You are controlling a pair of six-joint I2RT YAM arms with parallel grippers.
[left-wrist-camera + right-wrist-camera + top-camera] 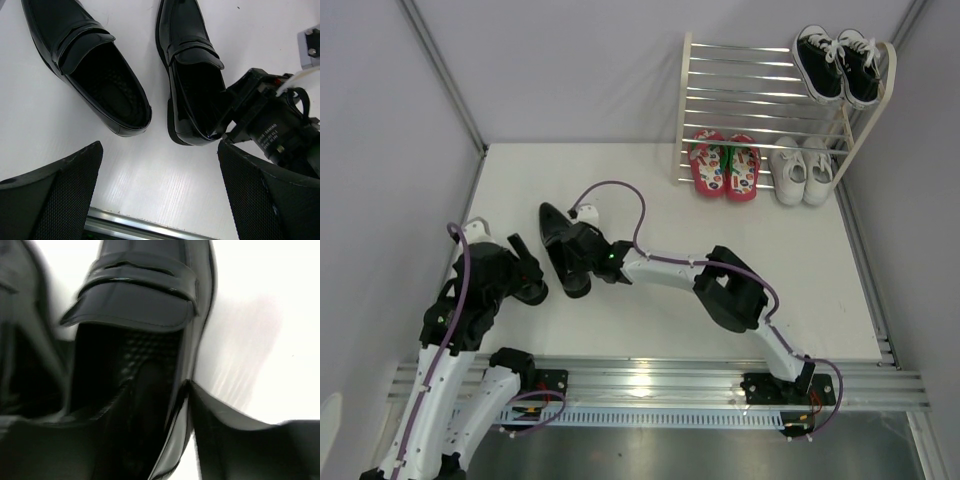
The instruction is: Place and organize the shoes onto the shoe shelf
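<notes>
**Top external.** The dress shoes (560, 240) lie on the table (800, 260) left of centre, well apart from the shoe shelf (686, 110) in the far right corner. The right pincer (582, 262) reaches into one of them, and the left pincer (525, 275) hangs just beside the pair. Flip-flops (725, 165) and white sneakers (802, 170) sit at the shelf's foot; whether they are on its lowest bars cannot be told. Black canvas sneakers (840, 62) fill the right end of the upper tier. The left end shows bare bars, the likely room for the pair. Walls close in behind and to the right of the shelf, so approach from the front.

**Left wrist.** The left pincer (159, 165) is spread wide and holds nothing. Both shoes lie sole-down, toes pointing away. The right-hand shoe (192, 75) takes the other arm's finger at its heel opening.

**Right wrist.** The right pincer (184, 410) straddles the shoe's side wall, one finger inside and one outside. The view is blurred, so whether it pinches yet cannot be told. A good grip would seat deep on the wall and lift level, clear of the neighbouring shoe.
</notes>
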